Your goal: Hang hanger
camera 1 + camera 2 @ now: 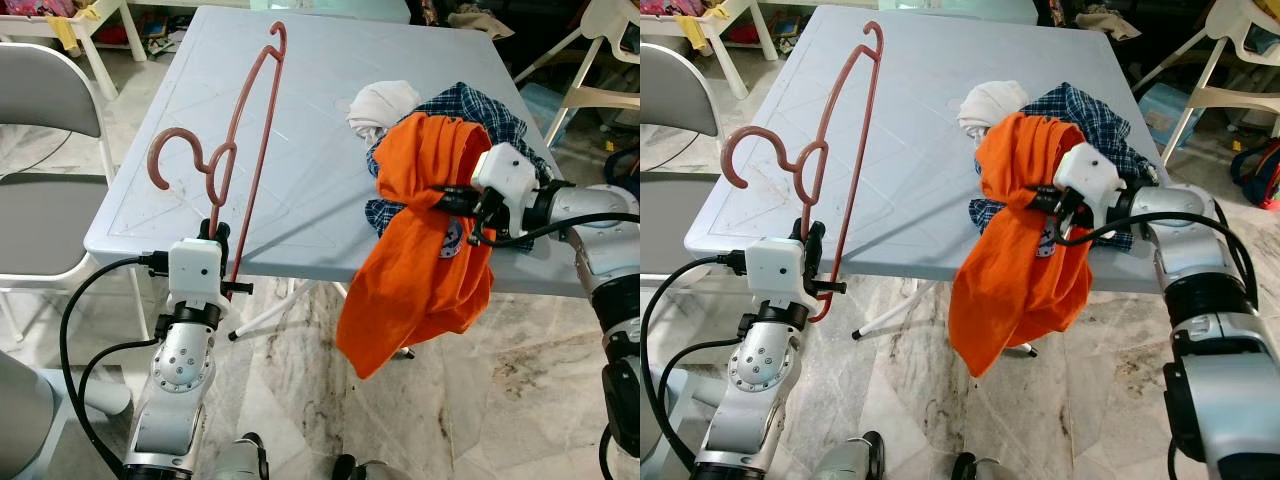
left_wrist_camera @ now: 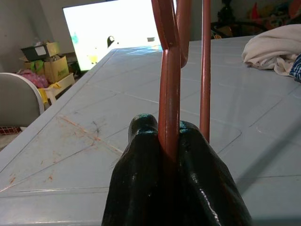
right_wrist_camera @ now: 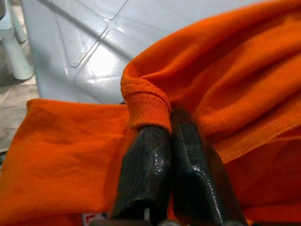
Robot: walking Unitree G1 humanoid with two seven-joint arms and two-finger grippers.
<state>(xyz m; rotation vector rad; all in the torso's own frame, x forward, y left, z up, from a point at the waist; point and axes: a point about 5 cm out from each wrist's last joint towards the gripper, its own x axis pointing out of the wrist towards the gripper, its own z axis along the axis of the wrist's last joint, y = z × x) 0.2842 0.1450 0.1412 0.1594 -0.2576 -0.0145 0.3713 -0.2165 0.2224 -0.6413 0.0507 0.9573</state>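
Two grippers are at work over a pale blue table point(image 1: 300, 190). On the robot's left, the left gripper point(image 2: 171, 141) has its black fingers pressed together on the lower part of a reddish-brown hanger point(image 1: 240, 150), which stands upright above the table's near edge with its hook curling to the left. The right gripper point(image 3: 169, 136) pinches the hem of an orange shirt point(image 1: 420, 250), which hangs off the table's edge, beside a plaid cloth point(image 1: 495, 110) and a white cloth point(image 1: 385, 100).

l claw point(image 1: 216, 232) points forward, fingers clamped; r claw point(image 1: 438, 196) reaches left, fingers pinched tight.
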